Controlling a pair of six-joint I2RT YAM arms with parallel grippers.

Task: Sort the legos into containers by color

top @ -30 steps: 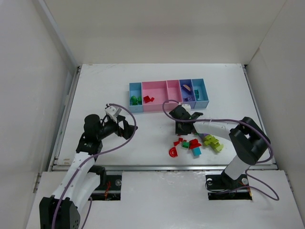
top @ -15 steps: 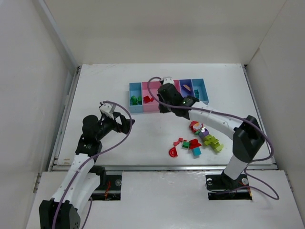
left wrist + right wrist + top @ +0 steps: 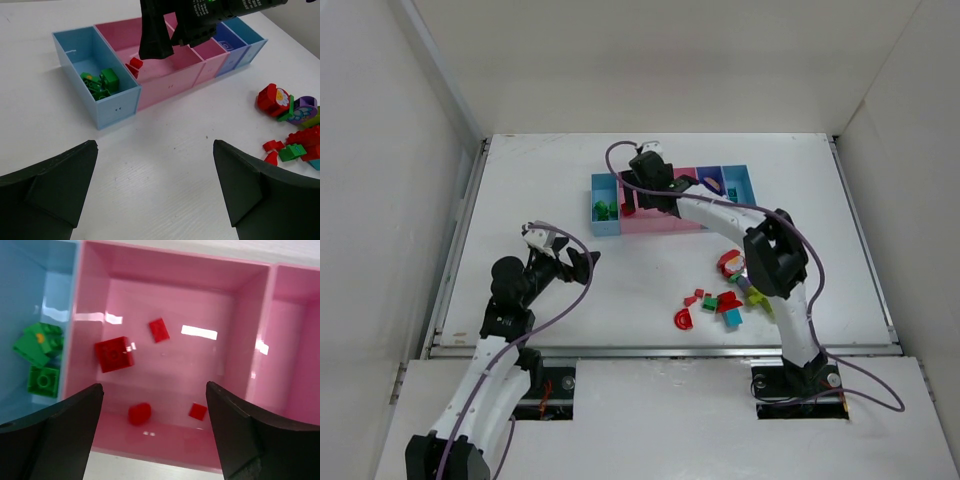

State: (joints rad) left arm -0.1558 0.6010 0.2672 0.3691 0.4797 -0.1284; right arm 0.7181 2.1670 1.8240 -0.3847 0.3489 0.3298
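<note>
Legos not yet sorted lie in a loose heap on the table near my right arm's base: red, green, teal, lime-yellow and purple bits. One red piece carries a pale printed mark, too small for me to read. My left gripper hovers well above bare table, jaws spread wide, holding nothing. Farther off sit the containers, five joined bins in a row. The left light-blue bin holds green bricks, and the wide pink bin beside it holds four red bits. My right gripper hangs over that pink bin, fingers well apart and empty.
</note>
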